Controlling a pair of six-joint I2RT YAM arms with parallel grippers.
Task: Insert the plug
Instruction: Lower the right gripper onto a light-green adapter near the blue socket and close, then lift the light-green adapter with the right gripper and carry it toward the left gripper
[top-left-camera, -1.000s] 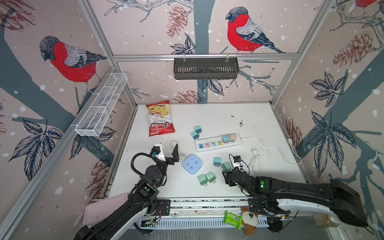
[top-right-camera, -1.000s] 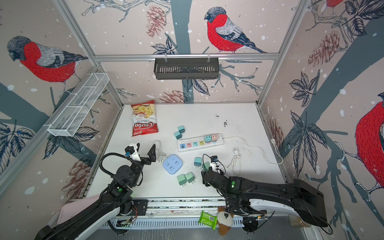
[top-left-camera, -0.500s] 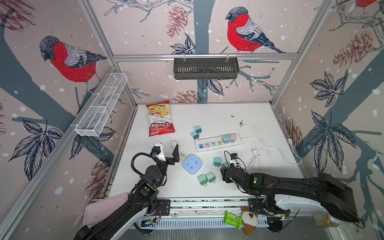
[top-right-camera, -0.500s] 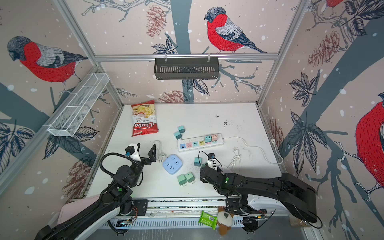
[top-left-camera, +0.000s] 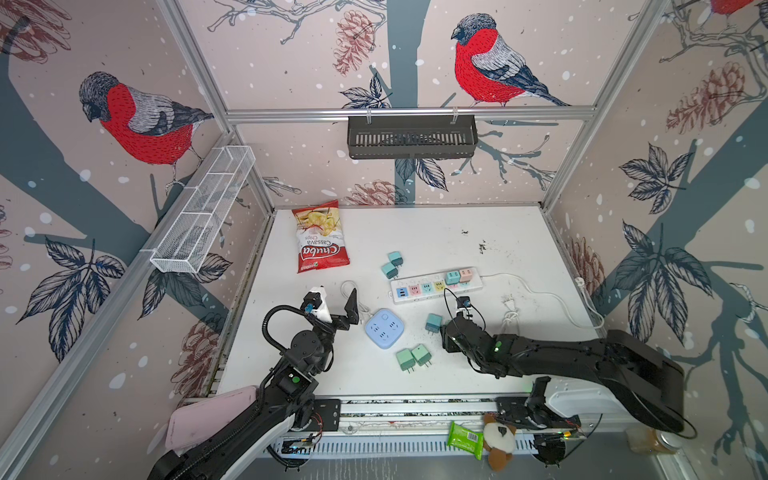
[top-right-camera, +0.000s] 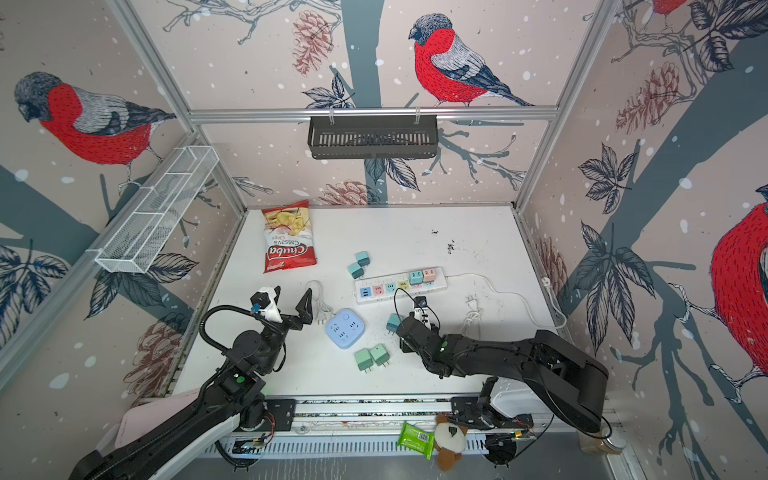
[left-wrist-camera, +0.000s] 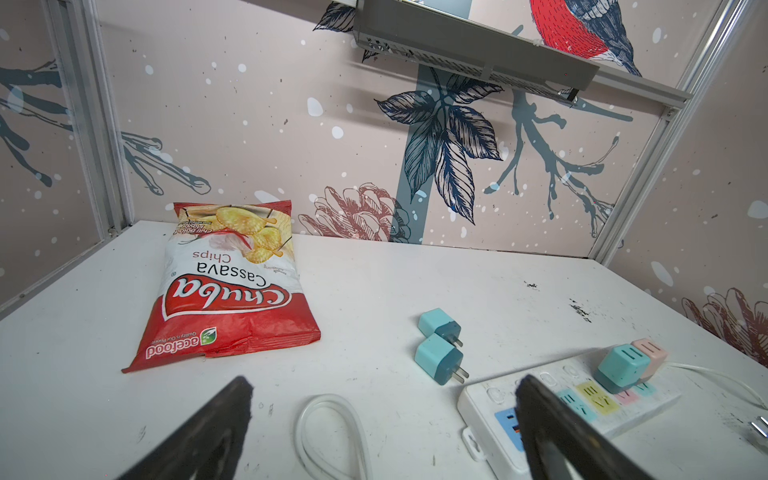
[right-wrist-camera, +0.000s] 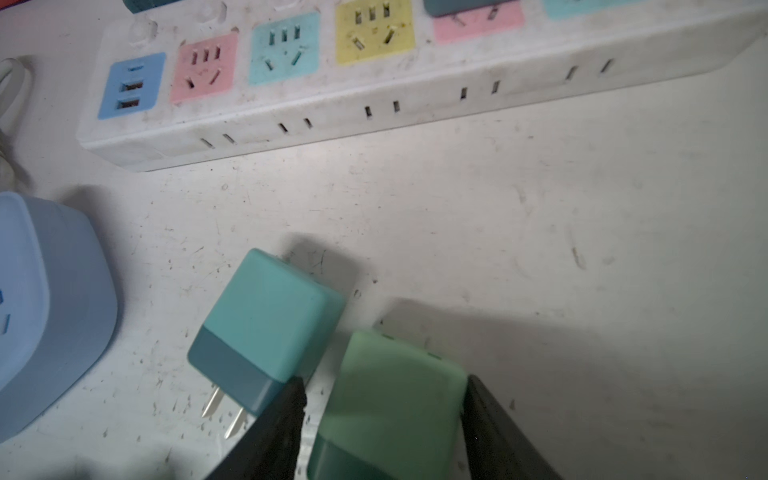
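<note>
Hidden from above: in both top views the right arm's wrist covers the right claw (right-wrist-camera: 384, 384) and the green plug (right-wrist-camera: 395, 399). Only the wrist camera shows them.
Cut off: the green plug's darker end runs out of the wrist picture, so I can't see its prongs. The blue cube socket (right-wrist-camera: 50, 311) and the plugs seated in the power strip (right-wrist-camera: 374, 95) are clipped at the edges too.
Right claw: apart, straddling the green plug low over the worktop (right-wrist-camera: 582, 249). One finger (right-wrist-camera: 494, 428) lies against the plug's side, and a sliver of worktop shows between the plug and the other finger (right-wrist-camera: 270, 432).
Hard to tell: whether that other finger touches the teal plug (right-wrist-camera: 270, 324) lying on its side just beside it.
Where it sits: from above, the wrist over the green plug is at 3 o'clock from the blue cube socket. The power strip is at its 12 o'clock and the teal plug at its 3 o'clock.
Left claw (top-left-camera: 334, 301): spread wide, holding nothing, at 10 o'clock from the blue cube socket.
</note>
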